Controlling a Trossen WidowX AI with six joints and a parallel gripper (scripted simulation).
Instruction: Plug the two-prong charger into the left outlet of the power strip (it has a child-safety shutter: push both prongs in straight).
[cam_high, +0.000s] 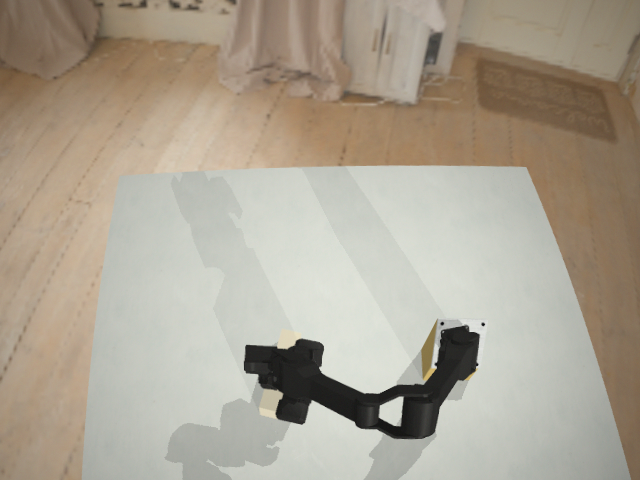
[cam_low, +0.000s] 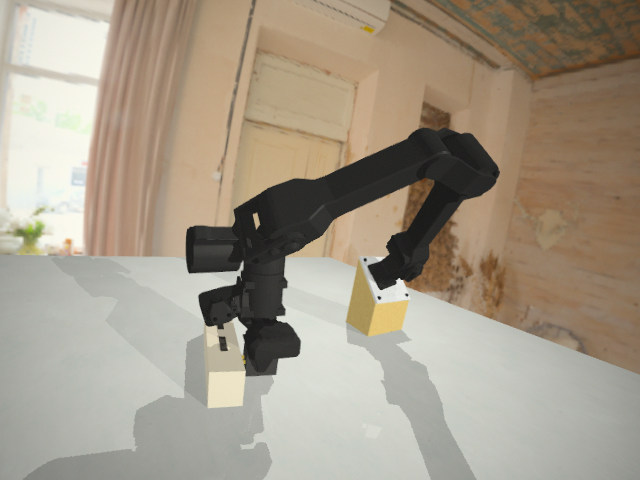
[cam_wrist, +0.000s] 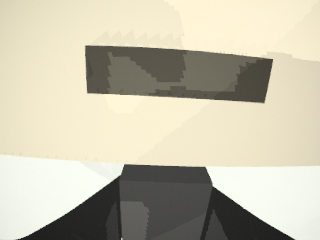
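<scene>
The cream power strip (cam_high: 269, 404) (cam_low: 225, 388) (cam_wrist: 40, 120) stands on the table, with dark slots in its top; the arm hides its middle in the top view. My gripper (cam_wrist: 160, 182) is shut on the charger (cam_low: 266, 371) (cam_wrist: 165, 200), a dark block. The charger is low beside the strip's long side, its front at the strip's edge in the wrist view. A bit of the yellow prongs (cam_low: 243, 360) shows between strip and charger in the exterior view; the wrist view shows no prongs. How far they are in, and which outlet they face, I cannot tell.
A yellow wedge-shaped block (cam_high: 428, 351) (cam_low: 387, 316) with a white sloping plate (cam_high: 482, 330) (cam_low: 398, 295) carries the arm's base at the right. The arm spans from it to the strip. The pale table (cam_high: 170, 320) (cam_low: 129, 372) bears the arm's shadows.
</scene>
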